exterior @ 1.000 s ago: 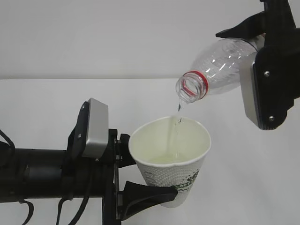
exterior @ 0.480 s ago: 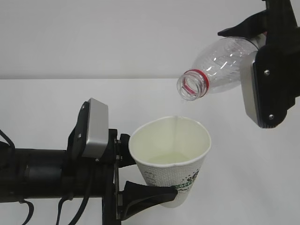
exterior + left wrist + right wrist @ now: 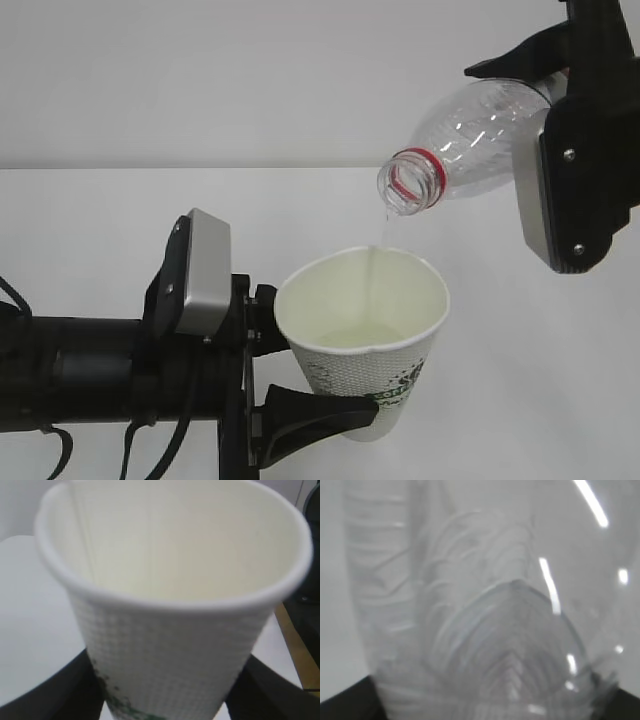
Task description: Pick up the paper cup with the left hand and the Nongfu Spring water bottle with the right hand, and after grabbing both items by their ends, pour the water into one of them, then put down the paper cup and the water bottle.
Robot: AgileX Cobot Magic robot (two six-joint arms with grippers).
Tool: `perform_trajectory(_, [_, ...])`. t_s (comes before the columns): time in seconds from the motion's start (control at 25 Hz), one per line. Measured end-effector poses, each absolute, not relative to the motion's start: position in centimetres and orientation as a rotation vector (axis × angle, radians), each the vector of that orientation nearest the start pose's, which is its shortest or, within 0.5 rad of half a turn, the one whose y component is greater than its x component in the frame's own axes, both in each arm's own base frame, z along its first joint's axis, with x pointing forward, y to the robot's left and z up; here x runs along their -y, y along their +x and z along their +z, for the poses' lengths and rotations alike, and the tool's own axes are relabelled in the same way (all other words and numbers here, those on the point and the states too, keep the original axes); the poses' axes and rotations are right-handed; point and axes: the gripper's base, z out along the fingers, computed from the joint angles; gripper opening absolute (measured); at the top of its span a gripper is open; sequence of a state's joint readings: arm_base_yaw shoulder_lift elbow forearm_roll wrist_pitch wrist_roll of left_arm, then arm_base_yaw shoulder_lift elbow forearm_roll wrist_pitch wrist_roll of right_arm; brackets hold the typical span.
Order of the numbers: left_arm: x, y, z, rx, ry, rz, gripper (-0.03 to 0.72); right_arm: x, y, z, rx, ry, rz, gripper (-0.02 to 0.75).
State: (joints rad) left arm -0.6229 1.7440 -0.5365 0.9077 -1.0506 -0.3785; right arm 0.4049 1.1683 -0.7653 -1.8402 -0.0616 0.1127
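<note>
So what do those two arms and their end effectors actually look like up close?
Both are matte black. The left end effector sits on a thick black tube-like arm, with a rounded grey rectangular plate on its housing and thin black cables hanging beneath. Its fingers are curved black prongs. The right end effector is a blocky black housing with a grey plate along one side, small silver screws showing, and a pointed black finger.

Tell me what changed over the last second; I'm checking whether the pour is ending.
The water thinned from a clear stream to a faint trickle, nearly stopping in between. The bottle shifted very slightly. The cup and both grippers, left and right, kept their grips and places.
</note>
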Motion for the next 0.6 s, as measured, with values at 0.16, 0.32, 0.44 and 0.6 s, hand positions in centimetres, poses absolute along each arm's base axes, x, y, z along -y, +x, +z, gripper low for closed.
perform_trajectory(0.16, [21.33,19.14,15.91,-1.475,1.197,-0.995,0.489,-10.57,23.32,31.14,-0.926,-1.765,-0.826,0.478])
perform_trajectory(0.32, [21.33,19.16,15.91,-1.474,1.197,-0.993,0.489,-10.57,23.32,31.14,-0.926,-1.765,-0.826,0.478])
perform_trajectory(0.44, [21.33,19.16,15.91,-1.468,1.202,-0.987,0.489,-10.57,23.32,31.14,-0.926,-1.765,-0.826,0.478])
perform_trajectory(0.6, [21.33,19.16,15.91,-1.467,1.202,-0.986,0.489,-10.56,23.33,31.14,-0.927,-1.764,-0.828,0.478])
